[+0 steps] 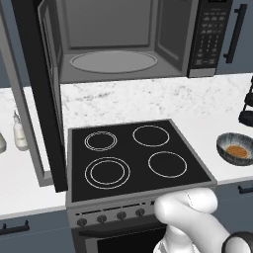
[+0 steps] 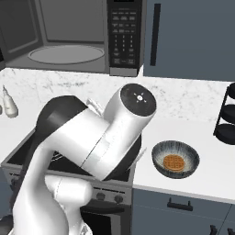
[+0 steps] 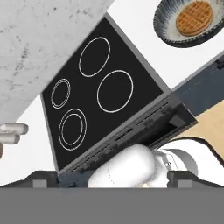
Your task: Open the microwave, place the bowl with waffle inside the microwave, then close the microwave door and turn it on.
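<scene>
On your left, the wide black microwave door point(image 1: 42, 94) stands swung open, baring the grey cavity and round glass turntable of the large over-range microwave point(image 1: 129, 39). The black four-ring stovetop point(image 1: 133, 158) lies below. Right of it, on the white table point(image 2: 206, 172), the small dark grey ribbed bowl point(image 2: 176, 159) holds the golden-orange waffle point(image 2: 174, 162) (clearest from the hand view). The end effector point(image 3: 108, 178) is parted.

Even, flat rendered light, sharp throughout, with no glare or blur.
</scene>
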Motion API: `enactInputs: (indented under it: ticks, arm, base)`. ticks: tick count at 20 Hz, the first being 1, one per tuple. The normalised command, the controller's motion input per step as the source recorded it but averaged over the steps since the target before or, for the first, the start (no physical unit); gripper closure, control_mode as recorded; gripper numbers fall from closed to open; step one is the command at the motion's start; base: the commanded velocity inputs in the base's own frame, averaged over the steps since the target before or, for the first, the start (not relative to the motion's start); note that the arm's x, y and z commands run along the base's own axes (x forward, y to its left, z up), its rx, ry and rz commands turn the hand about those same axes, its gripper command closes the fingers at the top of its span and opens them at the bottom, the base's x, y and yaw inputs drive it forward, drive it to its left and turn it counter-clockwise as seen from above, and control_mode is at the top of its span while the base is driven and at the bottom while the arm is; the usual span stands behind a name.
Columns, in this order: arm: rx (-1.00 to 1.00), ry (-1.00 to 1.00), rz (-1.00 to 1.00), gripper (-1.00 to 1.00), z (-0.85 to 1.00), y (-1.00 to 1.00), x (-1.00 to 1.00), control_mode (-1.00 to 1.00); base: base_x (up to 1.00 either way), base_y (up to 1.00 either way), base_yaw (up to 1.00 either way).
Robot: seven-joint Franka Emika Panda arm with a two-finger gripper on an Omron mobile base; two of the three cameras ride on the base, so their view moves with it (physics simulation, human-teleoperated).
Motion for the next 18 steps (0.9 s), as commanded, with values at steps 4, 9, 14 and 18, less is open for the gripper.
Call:
enactInputs:
  ticks: [4, 9, 14, 18]
  arm:
    - [0.0, 0.31, -0.24, -1.0, -1.0, -0.89, 0.78, -1.0]
    - [0.0, 0.24, -0.23, -1.0, -1.0, -0.71, 0.91, -1.0]
    - [0.02, 0.21, -0.34, -1.0, -0.94, -0.7, 0.65, -1.0]
    - [0.04, 0.17, -0.28, -1.0, -0.35, -0.59, 0.17, -1.0]
  base:
    - [0.0, 0.0, 0.0]
    - [0.0, 0.0, 0.0]
    - [0.0, 0.0, 0.0]
    - [0.0, 0.0, 0.0]
